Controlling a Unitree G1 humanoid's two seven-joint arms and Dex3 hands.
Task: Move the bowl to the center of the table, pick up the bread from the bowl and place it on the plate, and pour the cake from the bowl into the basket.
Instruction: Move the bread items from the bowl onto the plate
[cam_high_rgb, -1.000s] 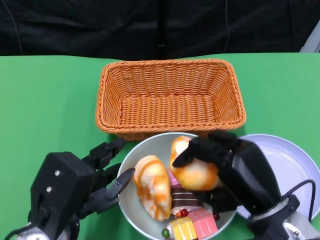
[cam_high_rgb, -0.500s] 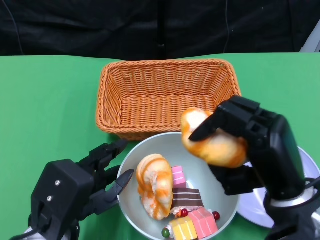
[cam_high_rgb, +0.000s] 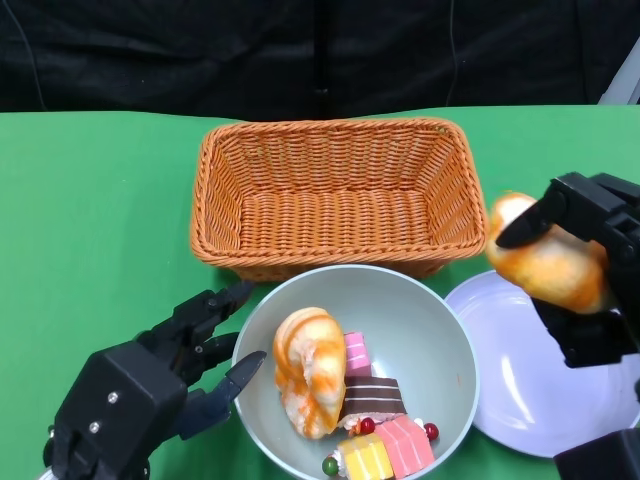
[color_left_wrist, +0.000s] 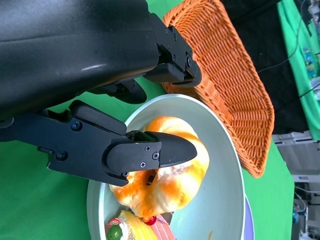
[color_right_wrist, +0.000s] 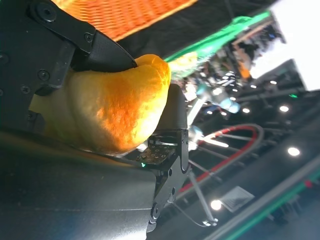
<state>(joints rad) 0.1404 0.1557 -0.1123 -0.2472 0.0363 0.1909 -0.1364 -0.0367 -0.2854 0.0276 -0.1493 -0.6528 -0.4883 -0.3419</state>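
Green table (cam_high_rgb: 90, 200): basket (cam_high_rgb: 340, 190) at rear, w/ bowl (cam_high_rgb: 420, 320) just in front, plate (cam_high_rgb: 520, 380) beside bowl. Bowl holds one bread (cam_high_rgb: 305, 370) & cakes (cam_high_rgb: 385, 440). Right hand (cam_high_rgb: 590, 270) grips second bread (cam_high_rgb: 545, 262) above plate. Left hand (cam_high_rgb: 180, 375) spread, holding nothing, at bowl rim.

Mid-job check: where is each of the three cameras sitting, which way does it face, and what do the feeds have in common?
Head view: from the robot's head, looking down at the basket, bowl and plate; both hands show, left hand, right hand.
Right wrist view: behind the right hand, facing the bread it holds, the room beyond.
Left wrist view: behind the left hand's fingers, facing the bowl.
Shared: the basket shows in all three.
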